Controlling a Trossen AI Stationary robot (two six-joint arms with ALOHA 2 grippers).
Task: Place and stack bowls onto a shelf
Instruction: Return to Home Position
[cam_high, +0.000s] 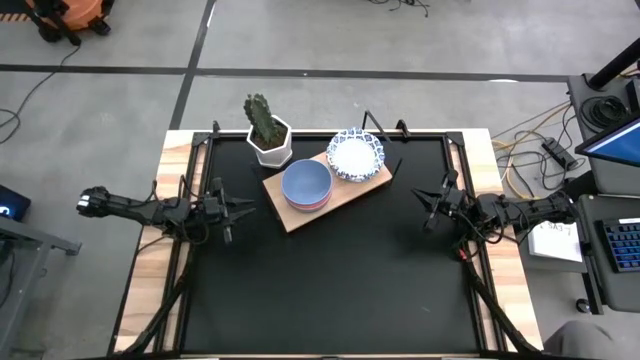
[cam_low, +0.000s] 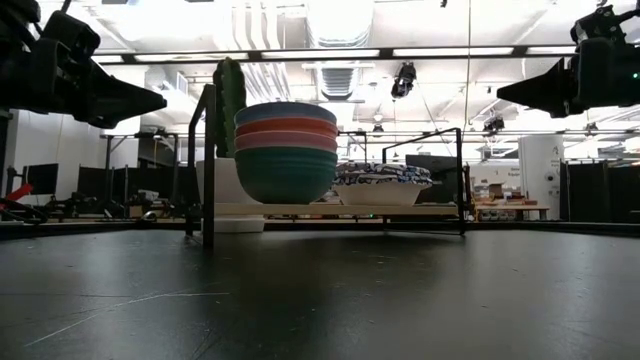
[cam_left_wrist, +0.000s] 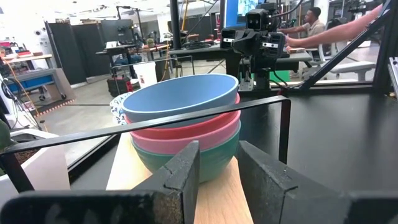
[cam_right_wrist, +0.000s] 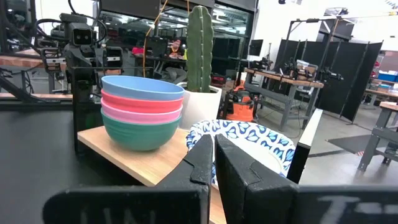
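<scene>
The shelf (cam_high: 350, 192) with the bowls (cam_high: 307, 183) lies slanted between both arms, somewhat nearer to the left gripper (cam_high: 240, 208), which stands a little parted and empty. The right gripper (cam_high: 428, 205) is closed on nothing.

You have a black counter (cam_high: 320, 285) with pale wooden edges. Near its far side stands a wooden shelf (cam_high: 345, 193), turned at a slant. Two stacks sit on the shelf, close together. At the left end is the plain stack (cam_high: 306, 184). Its green bowl (cam_low: 286, 176) rests on the wood, then come the pink bowl (cam_low: 286, 142), the red bowl (cam_low: 286, 126) and the blue bowl (cam_low: 286, 110) on top. At the right end are the white bowls (cam_high: 355, 155) with blue patterned rims. A white cactus pot (cam_high: 271, 147) stands on the counter, just beside the shelf's far left corner.
</scene>
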